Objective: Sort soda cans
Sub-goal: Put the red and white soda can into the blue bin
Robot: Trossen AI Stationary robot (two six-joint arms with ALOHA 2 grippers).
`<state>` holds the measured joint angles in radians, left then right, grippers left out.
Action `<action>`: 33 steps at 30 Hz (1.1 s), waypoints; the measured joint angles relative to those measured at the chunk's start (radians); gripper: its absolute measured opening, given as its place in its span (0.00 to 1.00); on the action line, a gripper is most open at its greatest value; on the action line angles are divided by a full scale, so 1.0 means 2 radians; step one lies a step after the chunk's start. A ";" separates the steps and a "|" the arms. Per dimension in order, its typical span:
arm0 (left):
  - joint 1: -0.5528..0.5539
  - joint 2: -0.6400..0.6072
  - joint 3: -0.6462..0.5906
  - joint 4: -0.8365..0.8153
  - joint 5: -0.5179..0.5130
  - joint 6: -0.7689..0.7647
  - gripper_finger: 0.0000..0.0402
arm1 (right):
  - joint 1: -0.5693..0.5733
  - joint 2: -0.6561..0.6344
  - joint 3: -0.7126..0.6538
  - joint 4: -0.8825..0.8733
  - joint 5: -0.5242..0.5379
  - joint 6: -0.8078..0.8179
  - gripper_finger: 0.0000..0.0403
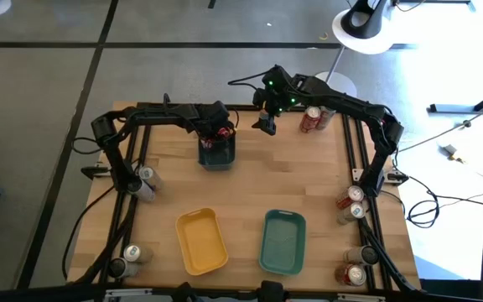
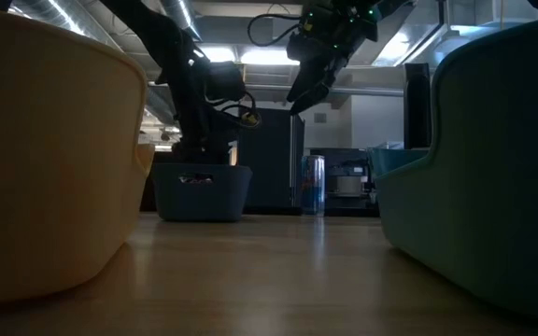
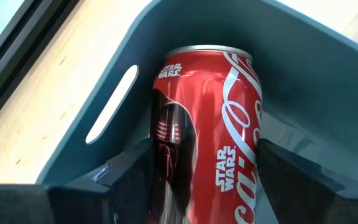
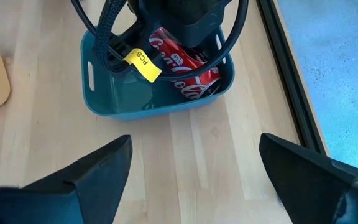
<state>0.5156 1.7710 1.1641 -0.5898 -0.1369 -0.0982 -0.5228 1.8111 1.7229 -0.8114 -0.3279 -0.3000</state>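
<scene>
"STAR WARS" red can [image 3: 207, 130] between left fingers [image 3: 126, 180]

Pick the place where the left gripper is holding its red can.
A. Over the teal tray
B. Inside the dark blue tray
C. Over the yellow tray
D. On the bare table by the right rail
B: the left wrist view shows the left gripper with its fingers on both sides of the red can, inside the walls of the dark blue tray.
</scene>
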 joint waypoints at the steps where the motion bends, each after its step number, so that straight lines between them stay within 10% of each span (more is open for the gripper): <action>1: 0.000 0.000 0.000 0.002 -0.001 -0.002 0.65 | 0.000 0.000 0.000 0.000 0.000 0.000 0.87; 14: -0.015 -0.027 -0.002 0.020 -0.016 0.025 0.66 | 0.000 0.000 0.000 0.000 0.000 0.000 0.87; 25: -0.015 -0.029 -0.001 0.007 -0.016 0.029 0.95 | 0.000 0.000 0.000 -0.001 0.000 0.000 0.87; 33: -0.016 -0.023 -0.010 0.018 -0.022 -0.031 0.97 | 0.000 0.000 0.000 0.000 0.000 -0.001 0.87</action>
<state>0.4844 1.7257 1.1438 -0.5541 -0.1799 -0.1606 -0.5232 1.8111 1.7226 -0.8108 -0.3275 -0.3013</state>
